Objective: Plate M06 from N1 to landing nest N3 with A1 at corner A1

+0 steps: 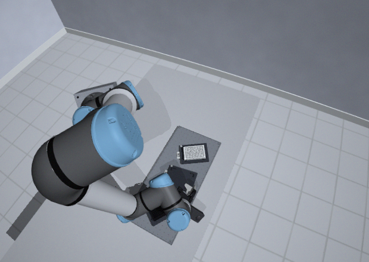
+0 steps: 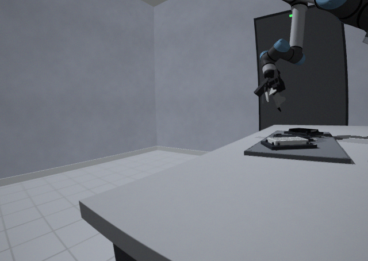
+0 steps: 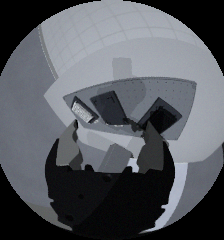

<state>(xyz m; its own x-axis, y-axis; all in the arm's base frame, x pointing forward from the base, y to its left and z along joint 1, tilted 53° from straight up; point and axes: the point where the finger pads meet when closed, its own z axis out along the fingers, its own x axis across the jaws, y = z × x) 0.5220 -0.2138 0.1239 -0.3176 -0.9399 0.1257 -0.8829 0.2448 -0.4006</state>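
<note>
A white well plate [image 1: 194, 152] sits on a black nest at the far end of the grey base board [image 1: 181, 178]. It also shows in the exterior view [image 2: 286, 139] and at the left of the wrist view [image 3: 82, 110]. A dark nest [image 1: 182, 173] in the middle of the board looks empty. A third dark nest [image 3: 162, 116] is at the right of the wrist view; my arm mostly hides it in the top view. I cannot read any labels. My gripper [image 2: 272, 97] hangs open and empty, high above the board, and its fingers show in the wrist view [image 3: 112, 131].
The base board lies on a grey table [image 2: 225, 199]. A tall dark panel [image 2: 303, 74] stands behind the table. My large arm links [image 1: 89, 152] hang over the table's near-left part in the top view.
</note>
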